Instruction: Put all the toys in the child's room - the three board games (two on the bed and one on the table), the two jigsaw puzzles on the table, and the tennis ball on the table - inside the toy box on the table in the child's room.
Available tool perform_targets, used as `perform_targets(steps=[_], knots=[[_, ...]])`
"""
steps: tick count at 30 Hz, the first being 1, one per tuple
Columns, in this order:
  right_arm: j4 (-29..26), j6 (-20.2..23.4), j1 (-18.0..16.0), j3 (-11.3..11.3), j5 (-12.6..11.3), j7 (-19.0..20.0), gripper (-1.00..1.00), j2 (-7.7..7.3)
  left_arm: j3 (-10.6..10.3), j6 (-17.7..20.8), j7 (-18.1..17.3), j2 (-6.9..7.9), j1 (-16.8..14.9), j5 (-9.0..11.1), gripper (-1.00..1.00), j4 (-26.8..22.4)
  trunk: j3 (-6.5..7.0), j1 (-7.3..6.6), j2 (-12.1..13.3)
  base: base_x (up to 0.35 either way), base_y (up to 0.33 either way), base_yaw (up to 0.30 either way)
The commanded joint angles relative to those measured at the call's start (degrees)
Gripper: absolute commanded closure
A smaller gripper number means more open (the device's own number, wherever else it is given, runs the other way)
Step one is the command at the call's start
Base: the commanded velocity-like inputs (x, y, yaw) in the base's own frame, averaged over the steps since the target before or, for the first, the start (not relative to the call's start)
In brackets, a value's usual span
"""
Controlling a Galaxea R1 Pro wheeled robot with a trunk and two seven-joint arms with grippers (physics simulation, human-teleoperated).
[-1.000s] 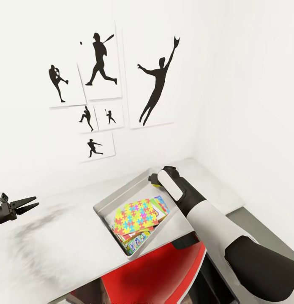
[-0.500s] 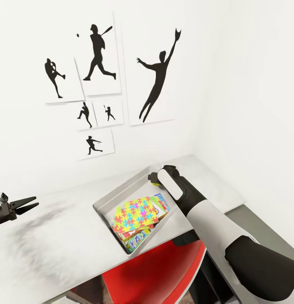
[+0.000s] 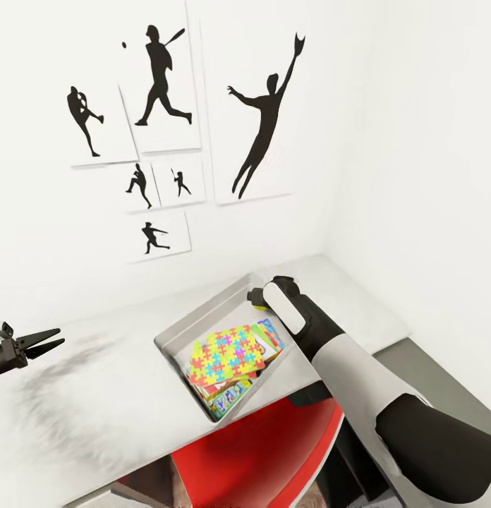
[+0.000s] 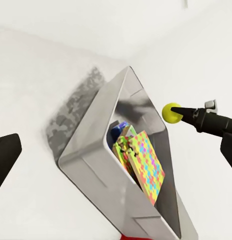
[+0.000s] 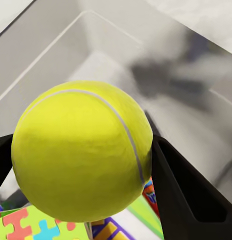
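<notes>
**White corner with sports prints above a pale desk**

Two plain white walls [image 3: 415, 141] meet in a corner at the right of the head view. On the wall facing the camera hang six white prints with black sports silhouettes: a large leaping catcher [image 3: 263, 116] reaching up with a glove, a batter in mid-swing [image 3: 161, 70], a pitcher with a raised leg [image 3: 82, 120], and three small ones [image 3: 155, 204] grouped below. A pale grey-white desk [image 3: 97, 423] runs along this wall into the corner, its top mottled with a soft dark shadow. Below its near edge sits a bright red chair seat [image 3: 267, 451]. The light is even and bright.
</notes>
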Motion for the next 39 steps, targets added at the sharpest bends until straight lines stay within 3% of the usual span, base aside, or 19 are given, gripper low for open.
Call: perform_targets(steps=[1,21,22,39], knots=[[-0.04,-0.04,-0.08,0.12,-0.61,-0.69,1.00,0.00,-0.07,0.61,-0.26,0.02,-0.06,-0.03,-1.00,0.02,-0.22,0.03,-0.13,0.000,0.000,0.000],[-3.19,-0.04,0.04,0.13,-0.59,-0.69,1.00,0.00,-0.11,0.61,-0.26,-0.05,-0.06,0.01,-1.00,0.02,-1.01,0.03,-0.13,0.000,0.000,0.000],[-3.19,-0.04,0.04,0.13,-0.59,-0.69,-1.00,0.00,-0.09,0.61,-0.26,-0.06,-0.06,0.01,-1.00,0.02,-1.01,0.03,-0.13,0.000,0.000,0.000],[-3.28,-0.04,0.04,0.13,-0.66,-0.69,-1.00,0.00,-0.05,0.62,-0.26,0.11,-0.06,-0.01,-1.00,0.02,-1.01,0.03,-0.13,0.000,0.000,0.000]])
